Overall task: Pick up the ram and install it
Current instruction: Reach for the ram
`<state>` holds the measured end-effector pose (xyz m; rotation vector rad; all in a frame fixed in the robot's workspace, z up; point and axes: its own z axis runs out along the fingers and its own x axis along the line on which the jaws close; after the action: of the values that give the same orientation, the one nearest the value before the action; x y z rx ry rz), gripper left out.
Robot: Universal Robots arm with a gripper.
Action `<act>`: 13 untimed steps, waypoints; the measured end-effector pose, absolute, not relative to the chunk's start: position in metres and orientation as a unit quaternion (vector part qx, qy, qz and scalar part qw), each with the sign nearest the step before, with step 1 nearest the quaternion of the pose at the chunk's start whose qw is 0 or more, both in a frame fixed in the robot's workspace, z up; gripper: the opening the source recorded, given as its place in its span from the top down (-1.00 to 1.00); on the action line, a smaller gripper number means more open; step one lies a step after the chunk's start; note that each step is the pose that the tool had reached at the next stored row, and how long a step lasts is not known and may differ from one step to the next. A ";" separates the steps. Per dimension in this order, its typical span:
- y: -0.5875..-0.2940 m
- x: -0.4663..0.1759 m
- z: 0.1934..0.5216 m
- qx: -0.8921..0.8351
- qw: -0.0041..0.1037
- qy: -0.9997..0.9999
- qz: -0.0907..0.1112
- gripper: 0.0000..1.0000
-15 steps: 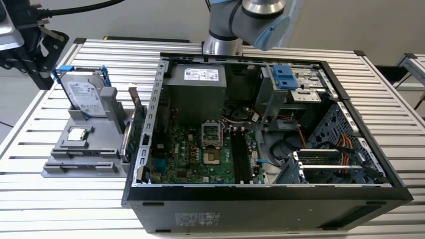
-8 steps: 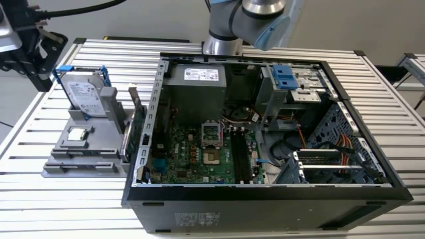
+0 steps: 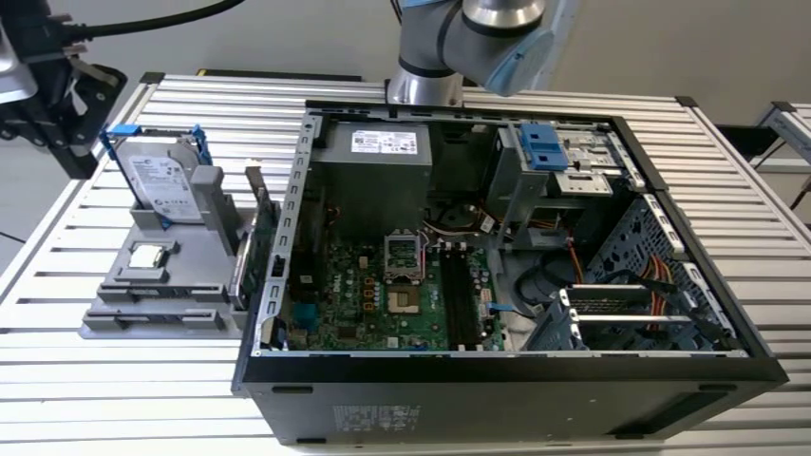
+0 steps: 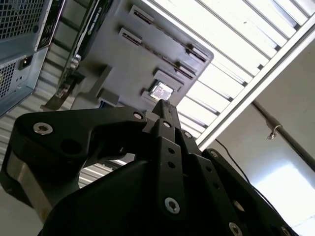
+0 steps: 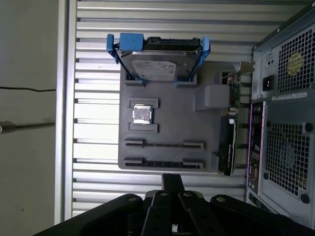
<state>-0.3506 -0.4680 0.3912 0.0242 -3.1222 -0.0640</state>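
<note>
First wrist view: where are we finding the ram (image 5: 162, 163)?

— We are taking it to be the slim dark strip standing edge-on in the grey tray (image 5: 172, 128), in the holder at the end farthest from the hard drive (image 5: 157, 61). A thinner line is lying in the holder just beside it, and we cannot tell whether that is a second strip.

— And the gripper (image 5: 172, 178)?

— It is hanging above the table (image 5: 96, 196), just off that same end of the tray and apart from the ram. In both wrist views we are seeing nothing carried in it, and it is standing closed.

— So which step are we judging this to be?

— The approach to the pick. The ram is sitting in the tray, not in the computer case (image 3: 507, 366). In the exterior view the long black slots (image 3: 457, 299) on the motherboard (image 3: 361, 304) are looking bare to us.

— What is the pick asking of us?

— We are thinking it calls for coming down square over the thin top edge, lined up along the strip. Then we are closing on its flat faces without knocking the neighbouring holder. The strip is thin, so a skewed grip could tilt or bend it.
</note>
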 end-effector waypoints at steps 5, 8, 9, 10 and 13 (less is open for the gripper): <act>-0.470 -0.351 0.391 0.008 0.009 -1.000 -0.020 1.00; -0.472 -0.351 0.391 0.008 0.009 -1.000 -0.019 1.00; -0.472 -0.351 0.391 0.008 0.009 -1.000 -0.019 1.00; -0.473 -0.351 0.391 0.008 0.009 -1.000 -0.019 1.00; -0.474 -0.351 0.391 0.008 0.009 -1.000 -0.019 1.00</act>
<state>-0.3506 -0.4741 0.3912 0.0241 -3.1222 -0.0587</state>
